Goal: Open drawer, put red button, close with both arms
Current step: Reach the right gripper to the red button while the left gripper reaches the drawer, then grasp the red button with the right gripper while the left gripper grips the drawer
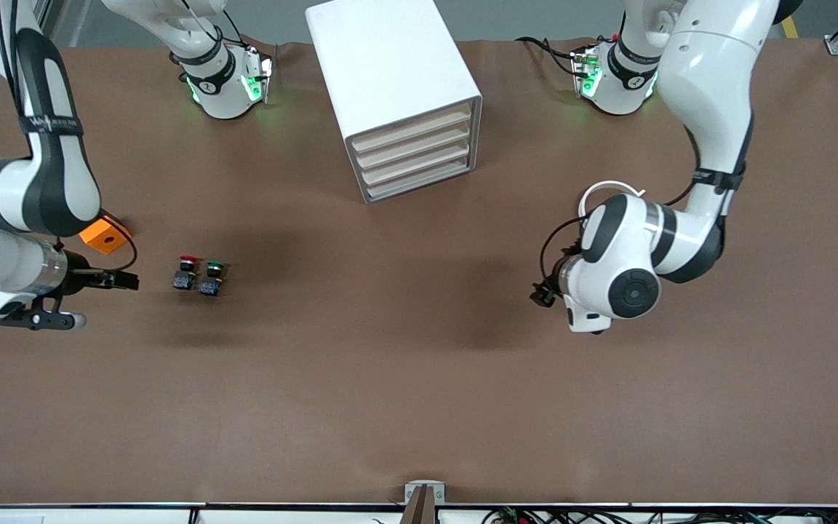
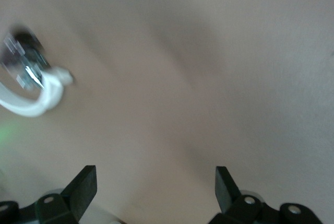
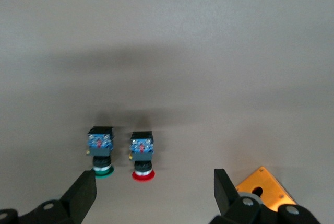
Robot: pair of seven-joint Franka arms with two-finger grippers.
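Note:
The red button (image 1: 186, 271) lies on the brown table beside the green-capped button (image 1: 212, 276). Both lie on their sides. The white drawer cabinet (image 1: 404, 94) stands near the arms' bases, and all its drawers are shut. My right gripper (image 1: 119, 279) is open and empty, high over the table between the orange cube (image 1: 104, 234) and the red button. In the right wrist view the red button (image 3: 142, 158) lies just ahead of the open right gripper (image 3: 155, 192). My left gripper (image 2: 155, 190) is open and empty over bare table toward the left arm's end.
The green button (image 3: 101, 153) and the orange cube (image 3: 263, 185) also show in the right wrist view. A white hook-like piece shows in the left wrist view. The brown table (image 1: 390, 378) stretches wide toward the front camera.

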